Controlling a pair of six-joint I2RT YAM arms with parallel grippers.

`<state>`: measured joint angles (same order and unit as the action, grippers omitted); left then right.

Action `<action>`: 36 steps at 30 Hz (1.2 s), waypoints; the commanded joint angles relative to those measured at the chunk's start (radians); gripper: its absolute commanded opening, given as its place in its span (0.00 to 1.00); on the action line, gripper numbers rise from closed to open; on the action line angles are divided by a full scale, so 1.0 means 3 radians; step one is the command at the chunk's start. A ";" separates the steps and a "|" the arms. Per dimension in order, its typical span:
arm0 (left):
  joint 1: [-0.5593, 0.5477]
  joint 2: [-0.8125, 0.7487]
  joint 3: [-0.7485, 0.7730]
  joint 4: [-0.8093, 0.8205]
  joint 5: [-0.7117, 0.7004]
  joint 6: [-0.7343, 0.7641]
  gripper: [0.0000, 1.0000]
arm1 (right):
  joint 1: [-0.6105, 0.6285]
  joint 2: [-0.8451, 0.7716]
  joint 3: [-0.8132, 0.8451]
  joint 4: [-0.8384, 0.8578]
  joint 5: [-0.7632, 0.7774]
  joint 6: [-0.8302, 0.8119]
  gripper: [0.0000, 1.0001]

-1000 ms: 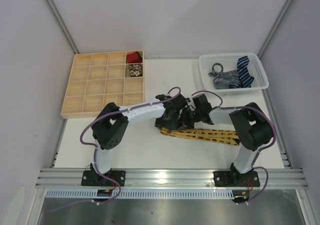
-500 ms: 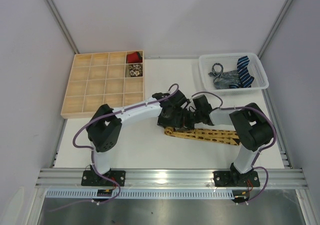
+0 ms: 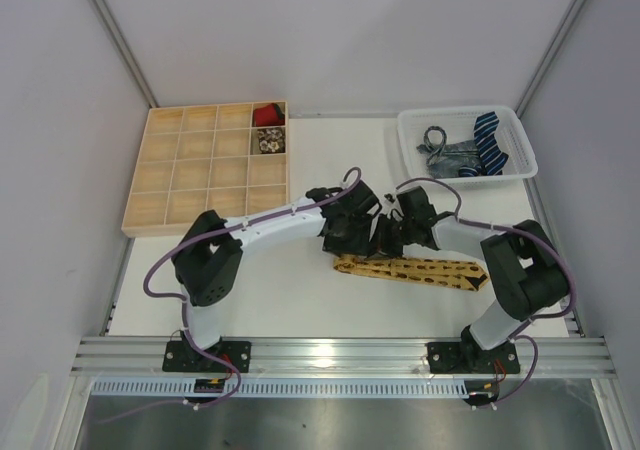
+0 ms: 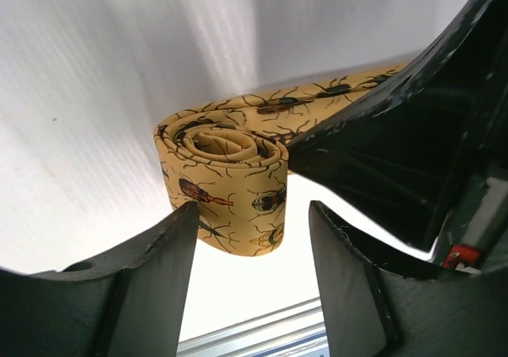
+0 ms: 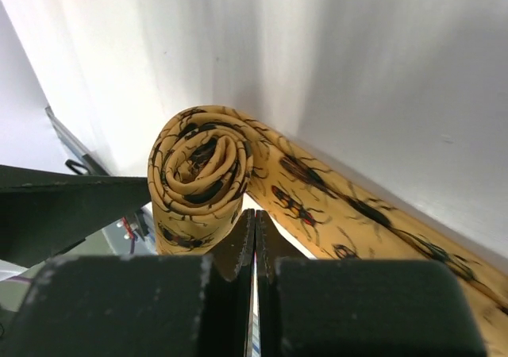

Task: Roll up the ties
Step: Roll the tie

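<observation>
A robotics lab test cell. A white table (image 3: 330,305) is boxed in by plain white walls (image 3: 330,40) held in bare metal posts (image 3: 115,35). Two black-and-white robot arms, the left arm (image 3: 270,225) and the right arm (image 3: 520,270), are bolted to a metal rail (image 3: 340,353) along the near edge, with purple cables (image 3: 165,270) looping along them. A wooden tray (image 3: 185,175) of square compartments and a white plastic basket (image 3: 460,110) sit at the back.

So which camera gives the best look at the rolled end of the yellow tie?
Left wrist: the roll shows nearly whole, spiral top and side wall, between open fingers. Right wrist shows the spiral close too, but its shut fingers hide the lower edge. Top external gives only a small curl.
</observation>
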<state>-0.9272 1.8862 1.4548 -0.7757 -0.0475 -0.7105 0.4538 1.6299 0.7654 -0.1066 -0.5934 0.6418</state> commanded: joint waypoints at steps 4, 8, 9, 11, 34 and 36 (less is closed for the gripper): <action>-0.0085 -0.0085 0.0014 0.0157 0.0071 -0.0076 0.62 | -0.0157 -0.0278 -0.0071 -0.0324 0.0142 -0.0257 0.00; -0.0131 -0.0110 -0.0063 0.0264 0.0076 -0.0091 0.62 | -0.0285 -0.0417 -0.0107 -0.0422 0.0112 -0.0349 0.00; -0.0136 -0.0121 -0.0083 0.0300 0.0076 -0.0096 0.63 | -0.0336 -0.0442 -0.0102 -0.0437 0.0086 -0.0355 0.00; -0.0146 -0.0131 -0.0140 0.0387 0.0087 -0.0086 0.62 | -0.0372 -0.0468 -0.0077 -0.0447 -0.0036 -0.0385 0.00; -0.0228 -0.0341 -0.0467 0.0996 0.0051 -0.0020 0.64 | -0.0337 0.0028 0.0082 -0.0146 -0.1069 -0.0222 0.00; -0.0228 -0.0336 -0.0462 0.1001 0.0056 -0.0015 0.64 | -0.0291 0.0079 0.0097 -0.0120 -0.1085 -0.0212 0.00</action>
<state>-0.9928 1.8111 1.2945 -0.5213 -0.0250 -0.7158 0.3408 1.6299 0.7628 -0.1730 -0.8600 0.5568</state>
